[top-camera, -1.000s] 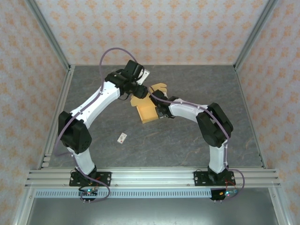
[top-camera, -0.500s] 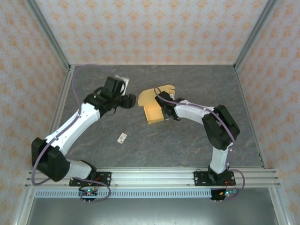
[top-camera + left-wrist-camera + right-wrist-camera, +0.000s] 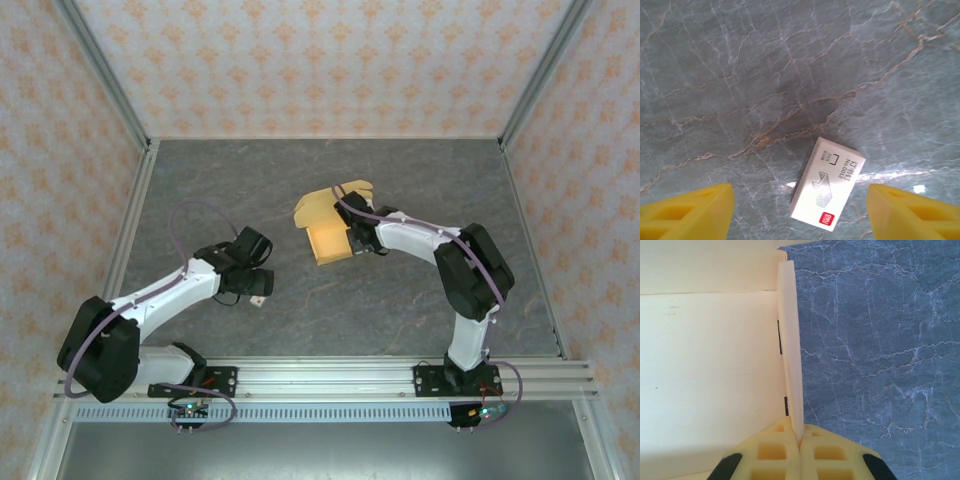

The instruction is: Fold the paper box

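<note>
- The light orange-tan thin cardboard paper box sits on the grey marbled table, slightly toward 12 o'clock from the table's middle in the top view.
- It is partly folded. A squarish walled part lies toward 6 o'clock, and loose flaps with a wavy edge spread toward 12 and 1 o'clock.
- The right arm bends in from 5 o'clock, and its jaws meet the box at its 3 o'clock side.
- In the right wrist view the right jaws are pressed together on a thin upright cardboard wall of the box. The yellow fingers pinch the wall's lower end. The pale inner face of the box lies to 9 o'clock of that wall and bare table to 3 o'clock.
- The left arm lies low toward 8 o'clock of the table, well apart from the box.
- The left jaws stand wide apart and hold nothing. Their two yellow fingertips are spread at the bottom of the left wrist view.
- Between them, touching neither, a small white printed staple box lies flat on the table, about 7 o'clock from the paper box.
</note>
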